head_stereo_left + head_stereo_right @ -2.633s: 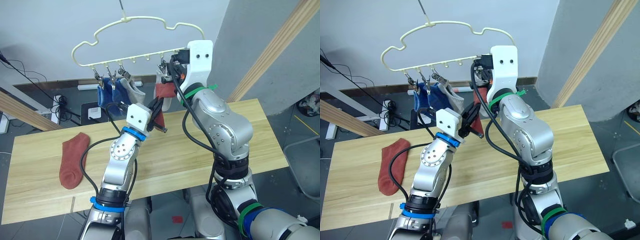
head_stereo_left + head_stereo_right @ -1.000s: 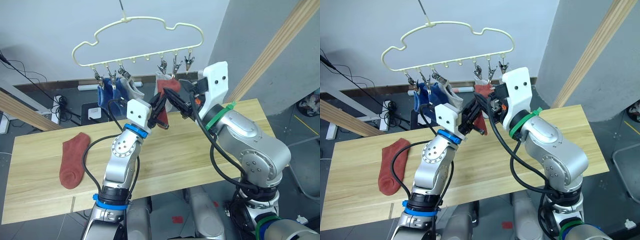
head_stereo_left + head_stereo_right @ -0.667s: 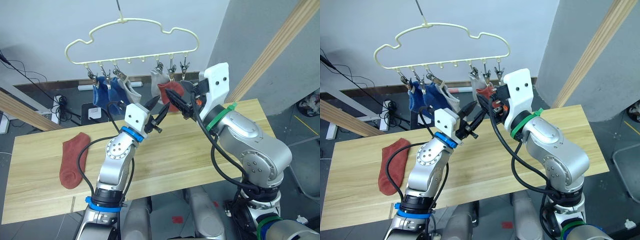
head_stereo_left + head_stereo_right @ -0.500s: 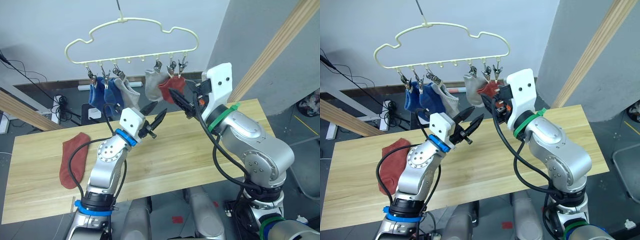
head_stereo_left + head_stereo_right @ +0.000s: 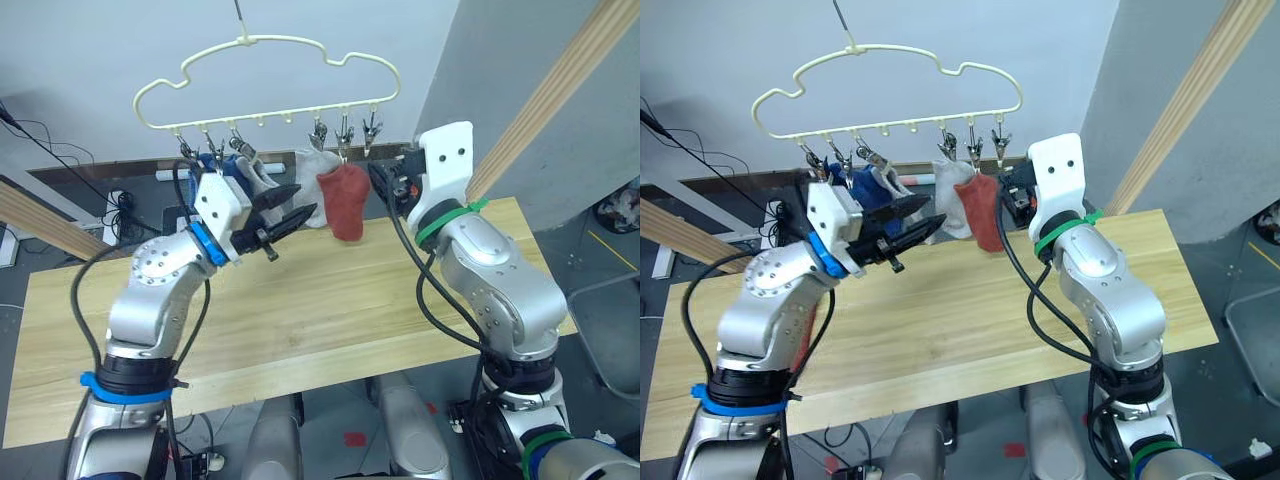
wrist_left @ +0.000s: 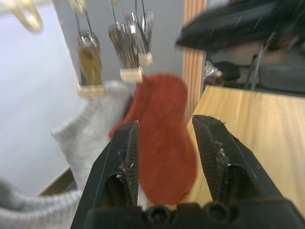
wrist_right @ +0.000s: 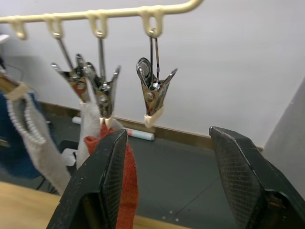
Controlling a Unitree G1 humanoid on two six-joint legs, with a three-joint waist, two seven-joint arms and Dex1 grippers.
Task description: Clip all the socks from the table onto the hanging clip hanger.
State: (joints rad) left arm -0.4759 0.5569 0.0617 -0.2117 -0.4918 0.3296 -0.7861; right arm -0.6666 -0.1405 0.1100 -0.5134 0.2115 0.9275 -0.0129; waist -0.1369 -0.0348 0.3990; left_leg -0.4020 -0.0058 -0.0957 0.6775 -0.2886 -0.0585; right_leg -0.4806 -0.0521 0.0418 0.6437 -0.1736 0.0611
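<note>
The pale-yellow clip hanger hangs above the far edge of the table. Blue socks and a grey sock hang from its left clips. Another grey sock and a rust-red sock hang from clips on the right. The rightmost clip is empty. My left gripper is open and empty, just left of the red sock and pointing at it. My right gripper is open and empty, right of the red sock and a little below the empty clip.
A slanted wooden beam rises at the right, close behind my right arm. Another wooden rail crosses at the far left. Cables and a power strip lie on the floor behind the table.
My left gripper let go of the red sock, opened and drew back to the left. My right gripper came down off the clips and backed away. The red sock now hangs clipped.
</note>
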